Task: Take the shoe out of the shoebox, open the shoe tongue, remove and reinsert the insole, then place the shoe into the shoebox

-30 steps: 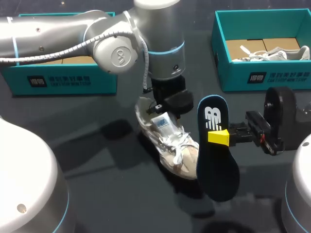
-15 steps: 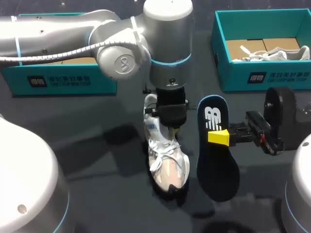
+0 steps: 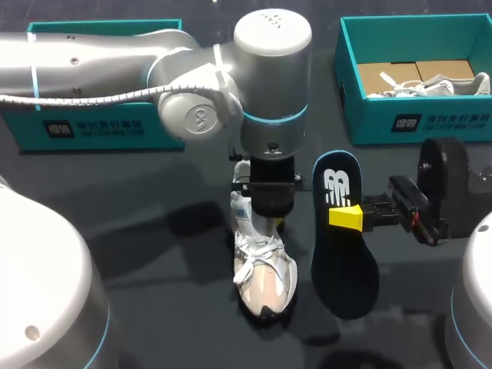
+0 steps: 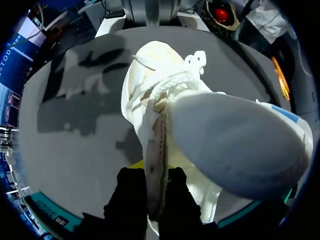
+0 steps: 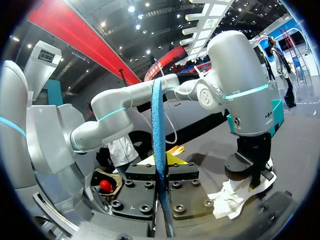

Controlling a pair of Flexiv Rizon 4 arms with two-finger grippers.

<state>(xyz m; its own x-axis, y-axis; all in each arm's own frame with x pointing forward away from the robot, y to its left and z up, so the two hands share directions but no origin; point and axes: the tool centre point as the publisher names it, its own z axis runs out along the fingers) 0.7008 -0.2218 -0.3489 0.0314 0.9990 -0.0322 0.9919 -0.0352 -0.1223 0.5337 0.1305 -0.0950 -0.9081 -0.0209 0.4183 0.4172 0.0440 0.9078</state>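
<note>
Both jaws were closed on something. Those of the left gripper (image 4: 152, 176) pinched a thin edge of the shoe (image 3: 263, 261), close to its opening. Those of the right gripper (image 3: 347, 217) squeezed the dark blue insole (image 3: 343, 257) from both sides, near its middle.

From above, the shoe was near the middle of the table (image 3: 154, 254). Its toe pointed to 6 o'clock, and it seemed to rest on the table. The insole hung in the air at 3 o'clock from the shoe, just beside it but not touching. Its long way ran from 12 to 6 o'clock. One teal shoebox (image 3: 400, 115) sat at 1 o'clock from the shoe, well apart, with something white in it. Another teal box (image 3: 100, 127) sat at 10 o'clock.

The insole was out of the shoe, so I think the step in hand was putting it back in. Next, the right arm would need to tip one end of the insole down and slide it into the opening. The left gripper sat right over that opening, so it might be in the way. It would have to hold the shoe steady but leave room. Putting the shoe in the shoebox was not yet done.
</note>
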